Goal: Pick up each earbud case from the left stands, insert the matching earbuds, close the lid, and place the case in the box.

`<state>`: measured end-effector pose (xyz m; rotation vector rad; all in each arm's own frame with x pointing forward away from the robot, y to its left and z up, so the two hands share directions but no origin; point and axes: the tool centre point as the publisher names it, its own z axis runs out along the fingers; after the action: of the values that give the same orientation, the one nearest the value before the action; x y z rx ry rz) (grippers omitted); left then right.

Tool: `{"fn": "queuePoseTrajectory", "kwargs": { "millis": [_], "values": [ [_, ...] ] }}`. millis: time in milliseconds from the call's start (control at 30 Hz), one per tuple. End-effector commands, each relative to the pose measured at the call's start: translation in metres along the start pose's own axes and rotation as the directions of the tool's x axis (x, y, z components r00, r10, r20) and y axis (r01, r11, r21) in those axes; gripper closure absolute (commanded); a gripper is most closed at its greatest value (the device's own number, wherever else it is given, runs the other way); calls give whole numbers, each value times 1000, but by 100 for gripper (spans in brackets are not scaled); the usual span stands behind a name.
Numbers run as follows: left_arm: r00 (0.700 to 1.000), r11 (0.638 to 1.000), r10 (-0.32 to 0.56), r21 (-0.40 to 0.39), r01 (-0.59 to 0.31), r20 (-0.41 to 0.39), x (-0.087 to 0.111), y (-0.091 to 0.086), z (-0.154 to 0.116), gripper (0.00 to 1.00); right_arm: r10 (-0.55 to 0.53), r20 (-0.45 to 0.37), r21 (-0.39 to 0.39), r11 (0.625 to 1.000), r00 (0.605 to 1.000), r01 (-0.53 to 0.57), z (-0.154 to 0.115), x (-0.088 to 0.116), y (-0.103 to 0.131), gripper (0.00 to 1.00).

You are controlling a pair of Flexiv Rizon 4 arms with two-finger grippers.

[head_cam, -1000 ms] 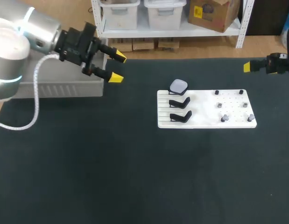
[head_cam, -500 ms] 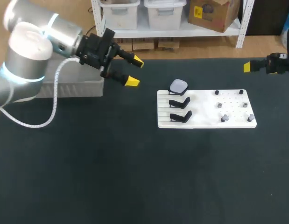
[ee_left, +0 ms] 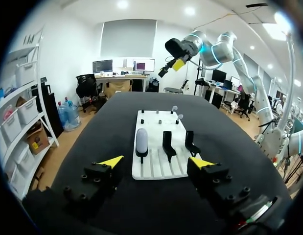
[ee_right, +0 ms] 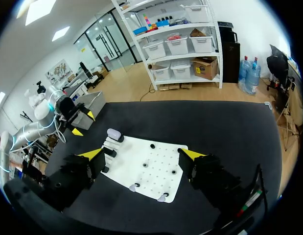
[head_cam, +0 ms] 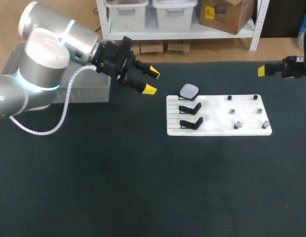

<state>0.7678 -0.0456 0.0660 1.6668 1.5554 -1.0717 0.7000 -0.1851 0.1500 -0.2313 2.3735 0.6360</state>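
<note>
Table (head_cam: pixel 143 187) seen from above and behind, at a distance; white board (head_cam: pixel 218 115) viewed along each wrist's fingers, from left and right; shared by all three views

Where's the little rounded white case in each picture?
Head view: the earbud case sits on the rearmost stand at the white board's left end.
Left wrist view: ahead of the left end effector, case beside two empty black stands.
Right wrist view: ahead of the right end effector, case at the board's far corner.
Shared landmark: the white board.

Black table (head_cam: pixel 143 187) — white board (head_cam: pixel 217 117), grey box (head_cam: pixel 93 94)
</note>
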Motion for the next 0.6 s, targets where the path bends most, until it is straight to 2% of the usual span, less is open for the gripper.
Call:
{"fn": "queuePoseTrajectory", "kwargs": {
  "millis": [33,467,567,600],
  "values": [
    [1000,1000,-6,-9,6,-10,0,3,9,7,0,0,0,1000,1000,0,0,0,0,0],
    [999,1000,-7,-9,6,-45,0,13,43,18,0,0,0,1000,1000,0,0,0,0,0],
    [999,1000,-3,-20,2,-47,-1,16,47,22,0,0,0,1000,1000,0,0,0,0,0],
    [999,1000,0,-24,-2,-49,-1,17,48,27,0,0,0,1000,1000,0,0,0,0,0]
  ]
}}
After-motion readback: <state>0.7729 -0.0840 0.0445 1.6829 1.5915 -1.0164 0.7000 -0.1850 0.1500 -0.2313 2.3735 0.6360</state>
